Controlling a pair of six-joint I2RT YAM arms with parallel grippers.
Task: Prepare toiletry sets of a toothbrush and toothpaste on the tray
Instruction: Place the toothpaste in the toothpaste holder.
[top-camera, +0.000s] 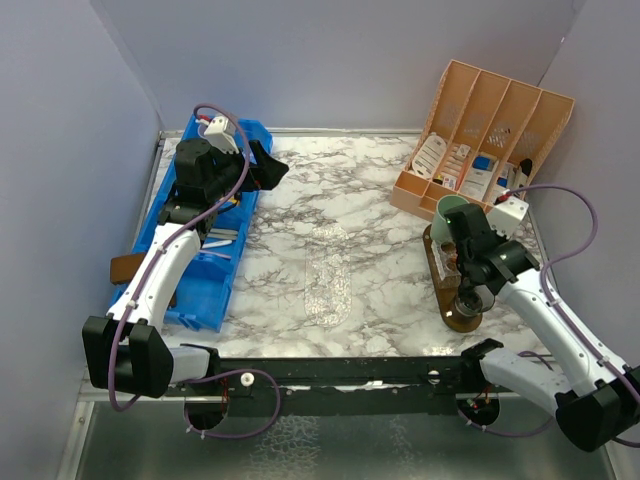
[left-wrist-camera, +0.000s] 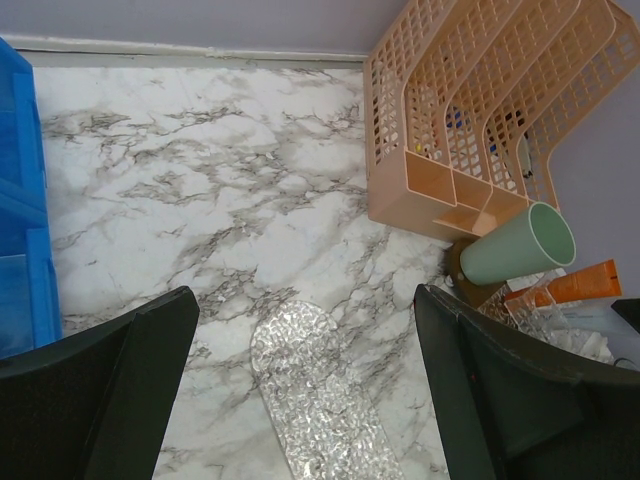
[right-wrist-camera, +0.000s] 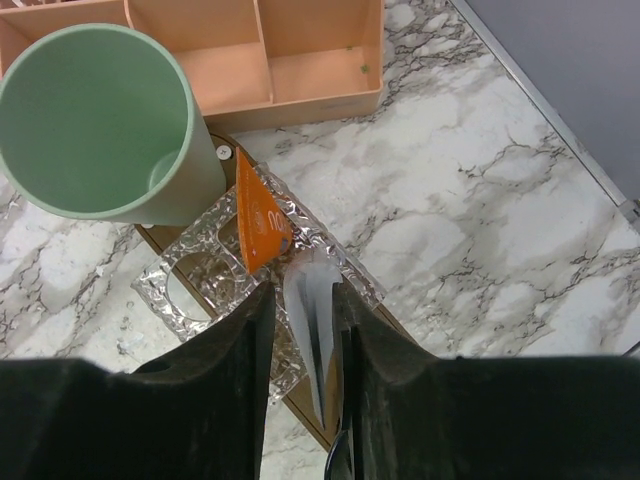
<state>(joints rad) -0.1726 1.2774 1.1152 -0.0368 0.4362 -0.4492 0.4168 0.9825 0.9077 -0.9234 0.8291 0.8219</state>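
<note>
Right gripper (right-wrist-camera: 305, 292): jaws stand narrowly parted around an upright pale tube (right-wrist-camera: 312, 335); whether the pads press it cannot be told. The tube is over the tray (top-camera: 450, 318), just beside an orange tube (right-wrist-camera: 258, 225) standing in the clear rack (right-wrist-camera: 200, 272). A mint green cup (right-wrist-camera: 90, 120) stands at the tray's far end. Left gripper (left-wrist-camera: 305, 295): jaws spread wide, empty, well apart from the tray.

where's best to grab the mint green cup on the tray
Pinch the rim of the mint green cup from above, one finger inside, on the arc away from the clear rack holding the orange tube: it stands upright, mouth open, seemingly empty.
</note>
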